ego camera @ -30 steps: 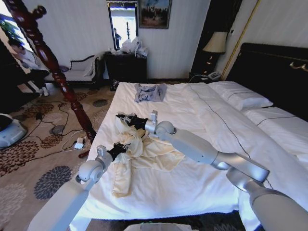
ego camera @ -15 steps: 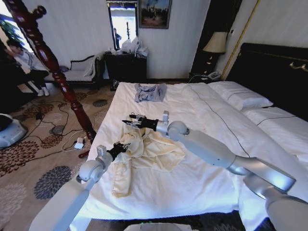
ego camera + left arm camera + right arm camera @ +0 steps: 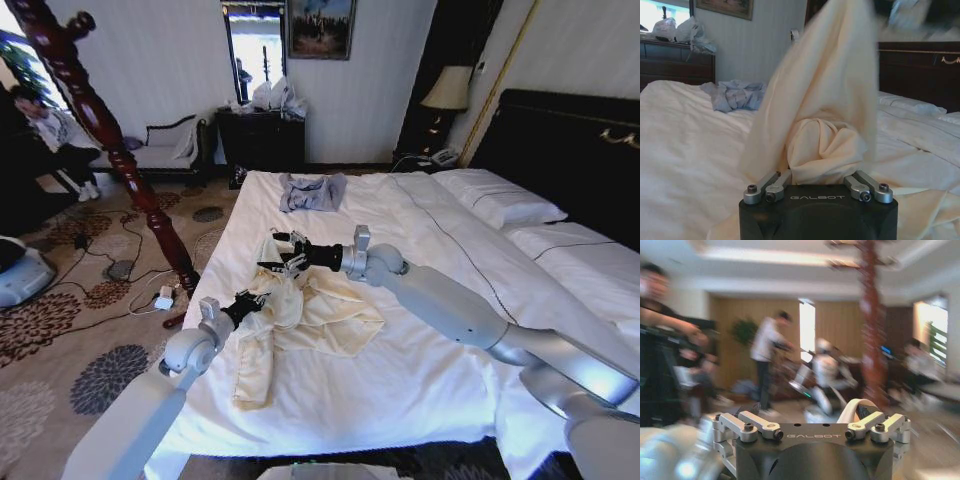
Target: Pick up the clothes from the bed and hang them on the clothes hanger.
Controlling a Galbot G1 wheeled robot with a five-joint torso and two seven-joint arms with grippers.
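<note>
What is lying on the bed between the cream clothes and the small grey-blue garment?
Nothing lies there. In the head view, only bare white duvet of the bed separates the cream clothes from the grey-blue garment; the right tool hangs at the clothes' far edge.

Hotel-style bedroom: wide bed (image 3: pixel 420 250), dark headboard (image 3: pixel 560 140), bedside lamp (image 3: pixel 447 90), patterned carpet (image 3: pixel 90 330), framed picture (image 3: pixel 320 25).

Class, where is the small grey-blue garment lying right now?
In the head view, the grey-blue garment lies crumpled on the bed at its far edge, beyond the cream shirt and both grippers.
</note>
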